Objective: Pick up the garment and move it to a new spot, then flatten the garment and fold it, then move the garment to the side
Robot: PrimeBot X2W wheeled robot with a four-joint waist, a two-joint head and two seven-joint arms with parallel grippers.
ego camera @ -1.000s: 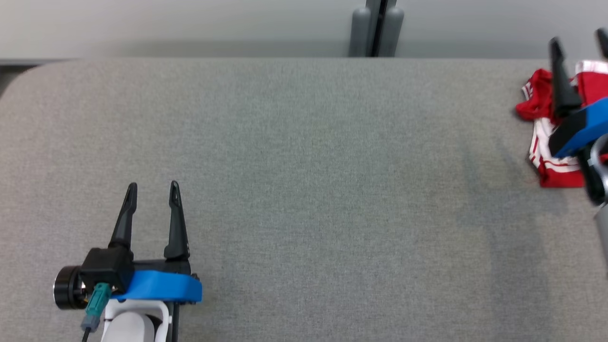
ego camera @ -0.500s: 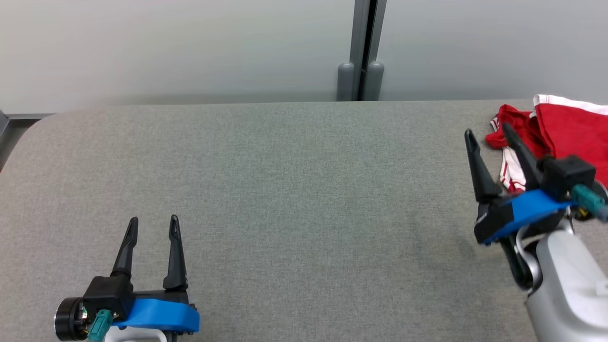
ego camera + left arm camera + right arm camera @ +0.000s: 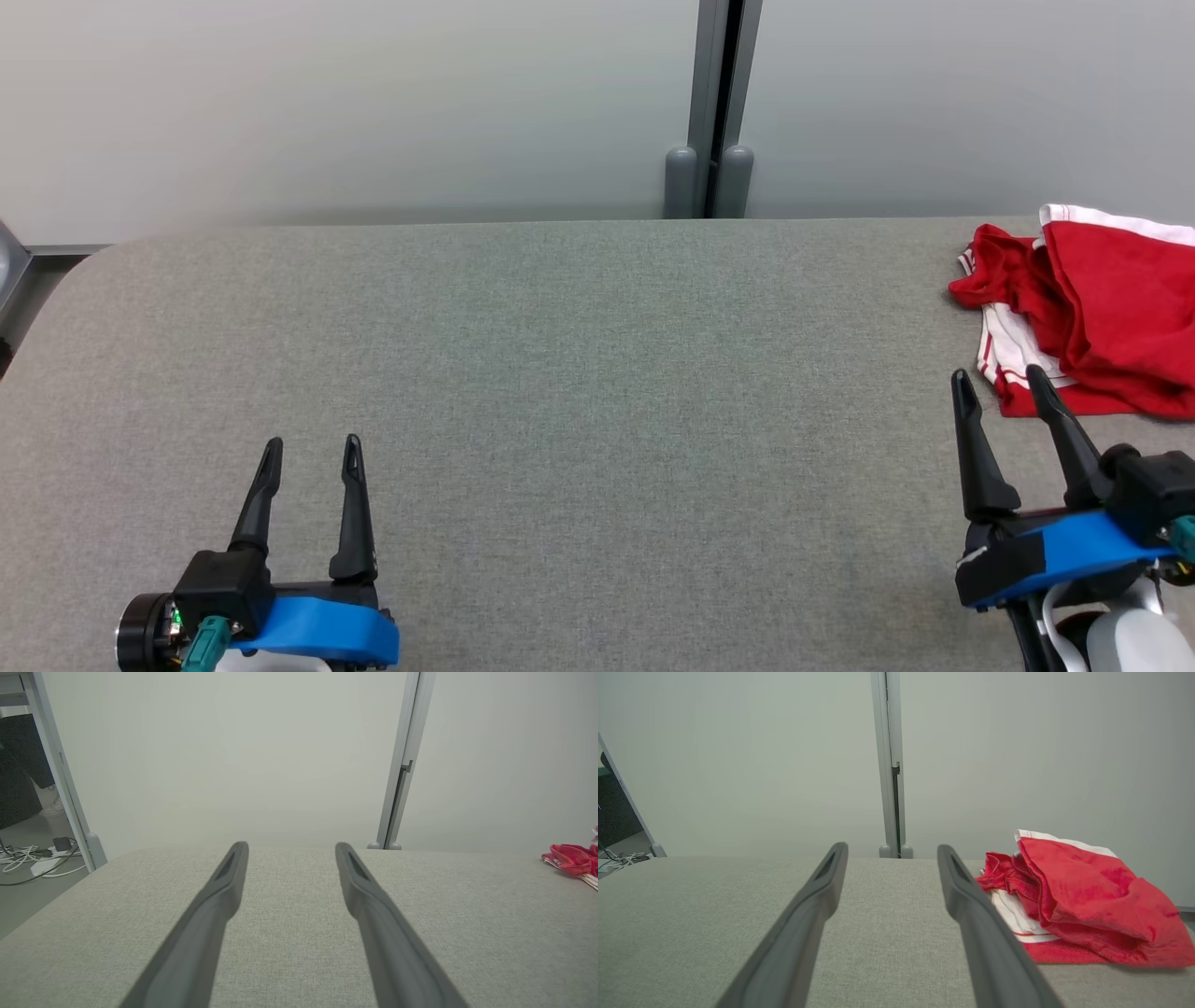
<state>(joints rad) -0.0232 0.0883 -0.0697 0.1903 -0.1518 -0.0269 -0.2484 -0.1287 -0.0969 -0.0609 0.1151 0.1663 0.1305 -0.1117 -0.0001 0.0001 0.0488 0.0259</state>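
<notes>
Right gripper (image 3: 996, 375), two long dark tapered fingers on a blue mount, stands low at the right of the head view with its jaws spread wide and nothing between them. Just beyond its fingertips lies the crumpled red fabric garment with white striped trim (image 3: 1102, 299). One fingertip overlaps the cloth's near hem in that view, and whether it touches the cloth I cannot tell.

The garment sits in a loose heap near the far right corner of the flat table covered in grey woven fabric (image 3: 597, 373), and it runs past the right edge of the head view. In the right wrist view it lies to the right of the fingers, with a broad red layer folded over a white, red-striped part.

Left gripper (image 3: 313, 442), of the same build, is low at the left over bare grey cloth, its jaws equally wide and empty, well apart from the garment. In the left wrist view the garment is a small red patch at the far right edge.

Behind the table stand pale grey wall panels joined by an upright grey metal post (image 3: 714, 93). White cables (image 3: 28, 856) lie on the floor to the left in the left wrist view.
</notes>
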